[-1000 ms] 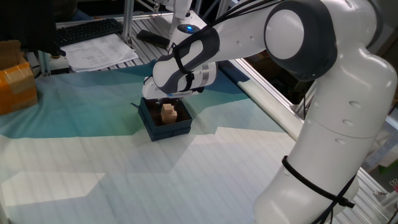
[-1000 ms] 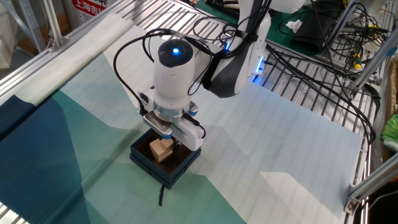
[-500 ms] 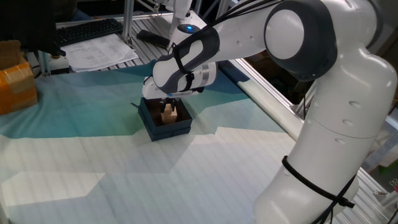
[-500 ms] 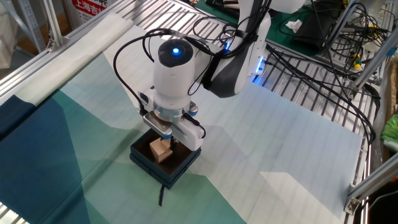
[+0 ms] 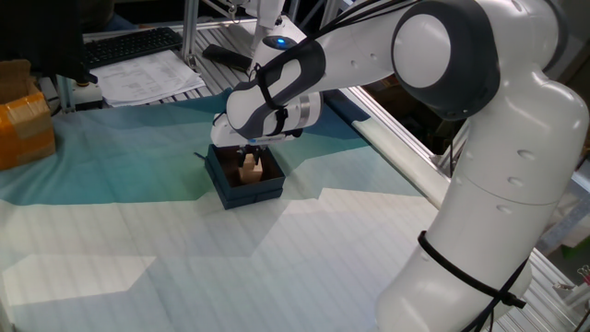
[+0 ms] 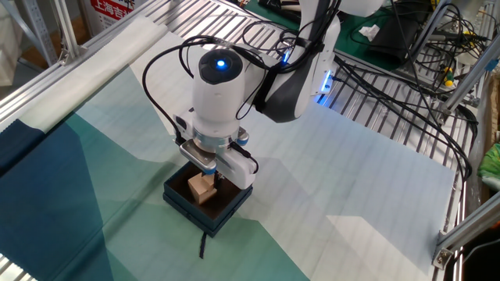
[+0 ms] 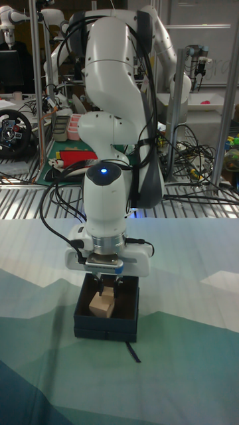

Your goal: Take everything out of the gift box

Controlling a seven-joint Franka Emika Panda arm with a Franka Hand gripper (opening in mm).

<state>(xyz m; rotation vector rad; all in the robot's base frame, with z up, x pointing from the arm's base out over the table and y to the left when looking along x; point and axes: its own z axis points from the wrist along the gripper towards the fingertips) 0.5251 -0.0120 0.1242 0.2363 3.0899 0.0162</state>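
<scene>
The dark navy gift box (image 5: 241,189) (image 6: 181,201) (image 7: 126,312) sits on the green-and-white cloth. Inside it lies a tan wooden cube (image 7: 99,306) (image 6: 201,190) (image 5: 249,170), with a smaller tan block (image 7: 107,291) on top of it or just behind it. My gripper (image 7: 107,284) (image 6: 211,179) (image 5: 249,155) points straight down into the box. Its dark fingers reach down on either side of the smaller block. I cannot make out whether the fingertips press on the block.
An orange-brown carton (image 5: 23,129) stands at the far left of the table, with papers (image 5: 147,78) and a keyboard behind. A black strap (image 6: 203,246) lies by the box's near corner. Metal rails (image 6: 391,117) border the cloth.
The gripper has stayed at the same height over the last second and now covers part of the blocks. Nothing has moved in the last half second.
</scene>
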